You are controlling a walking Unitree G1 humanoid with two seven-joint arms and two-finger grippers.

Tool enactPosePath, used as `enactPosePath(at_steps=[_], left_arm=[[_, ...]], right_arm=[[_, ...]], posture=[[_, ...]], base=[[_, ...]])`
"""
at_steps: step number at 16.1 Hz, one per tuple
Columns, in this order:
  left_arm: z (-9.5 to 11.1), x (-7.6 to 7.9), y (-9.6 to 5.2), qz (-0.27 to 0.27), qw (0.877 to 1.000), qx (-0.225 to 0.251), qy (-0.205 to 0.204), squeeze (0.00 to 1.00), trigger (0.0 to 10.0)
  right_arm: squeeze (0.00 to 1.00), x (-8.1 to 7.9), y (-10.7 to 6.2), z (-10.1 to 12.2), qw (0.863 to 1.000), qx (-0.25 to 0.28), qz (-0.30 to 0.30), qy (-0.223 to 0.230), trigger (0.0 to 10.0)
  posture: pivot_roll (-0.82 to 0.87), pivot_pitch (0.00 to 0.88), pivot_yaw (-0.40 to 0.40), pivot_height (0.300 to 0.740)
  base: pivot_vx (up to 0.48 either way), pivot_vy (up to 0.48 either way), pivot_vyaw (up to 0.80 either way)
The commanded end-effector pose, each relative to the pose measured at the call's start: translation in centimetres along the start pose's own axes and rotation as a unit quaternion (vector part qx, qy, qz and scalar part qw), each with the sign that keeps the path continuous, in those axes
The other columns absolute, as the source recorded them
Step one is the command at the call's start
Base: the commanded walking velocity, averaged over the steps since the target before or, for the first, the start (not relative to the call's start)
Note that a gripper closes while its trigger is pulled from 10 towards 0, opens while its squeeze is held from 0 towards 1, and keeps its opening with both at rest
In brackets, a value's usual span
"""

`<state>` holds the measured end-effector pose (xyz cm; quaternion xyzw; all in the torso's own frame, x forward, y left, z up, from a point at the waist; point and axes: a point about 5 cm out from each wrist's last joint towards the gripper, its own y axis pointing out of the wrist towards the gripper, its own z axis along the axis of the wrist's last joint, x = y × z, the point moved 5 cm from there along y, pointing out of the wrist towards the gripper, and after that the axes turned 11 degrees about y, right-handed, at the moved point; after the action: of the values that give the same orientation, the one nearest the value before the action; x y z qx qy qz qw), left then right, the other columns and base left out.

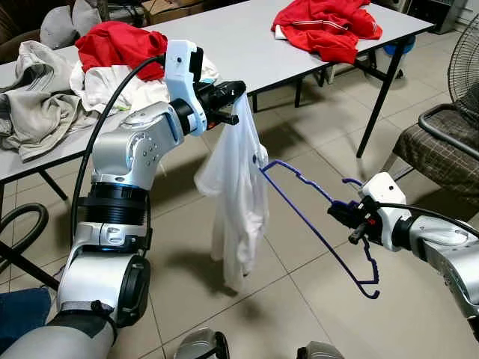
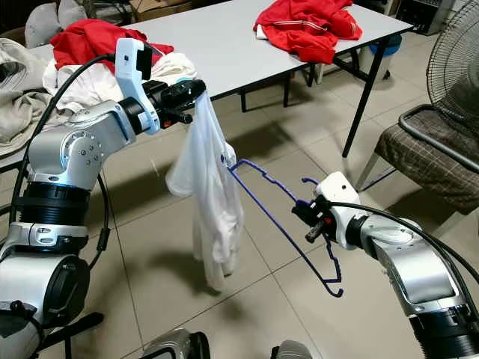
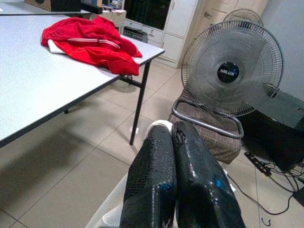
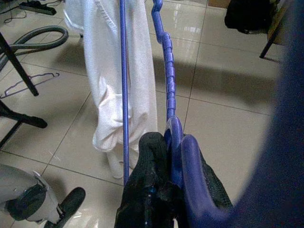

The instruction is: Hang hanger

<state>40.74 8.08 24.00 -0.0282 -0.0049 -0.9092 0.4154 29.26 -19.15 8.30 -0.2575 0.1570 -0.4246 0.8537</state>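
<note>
A white shirt (image 1: 238,202) hangs limp above the tiled floor, pinched at its top by my left gripper (image 1: 233,96), which is shut on the cloth. A blue wire hanger (image 1: 314,224) is held out at a slant by my right gripper (image 1: 350,218), shut on it near the hook. One tip of the blue hanger (image 2: 232,166) reaches into the white shirt (image 2: 209,217) at its edge. In the right wrist view the hanger (image 4: 167,71) runs from the black fingers (image 4: 152,190) to the shirt (image 4: 114,71). The left wrist view has the closed fingers (image 3: 175,180) with white cloth under them.
A long grey table (image 1: 254,52) stands behind, with red garments (image 1: 329,26) and a heap of clothes (image 1: 52,90) on it. A chair (image 1: 441,149) and a standing fan (image 3: 232,71) are at the right. A second hanger (image 4: 28,83) and a hose (image 4: 42,38) lie on the floor.
</note>
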Motion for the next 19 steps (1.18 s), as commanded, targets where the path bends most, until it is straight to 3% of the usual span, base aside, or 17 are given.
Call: enactPosePath(at_steps=[1, 19], left_arm=[[5.45, -0.69, -0.96, 0.019, 0.994, 0.089, 0.056, 0.00, 0.0], [5.36, -1.06, -0.88, 0.030, 0.993, 0.091, 0.062, 0.00, 0.0]], right_arm=[[0.00, 0.45, -0.04, -4.33, 0.996, -0.088, -0.019, 0.018, 0.0], [0.00, 0.55, -0.36, -4.21, 0.996, -0.086, -0.025, 0.009, 0.0]], posture=[[-0.16, 0.000, 0.109, 0.740], [-0.16, 0.000, 0.109, 0.740]], base=[[0.000, 0.000, 0.00], [0.000, 0.000, 0.00]])
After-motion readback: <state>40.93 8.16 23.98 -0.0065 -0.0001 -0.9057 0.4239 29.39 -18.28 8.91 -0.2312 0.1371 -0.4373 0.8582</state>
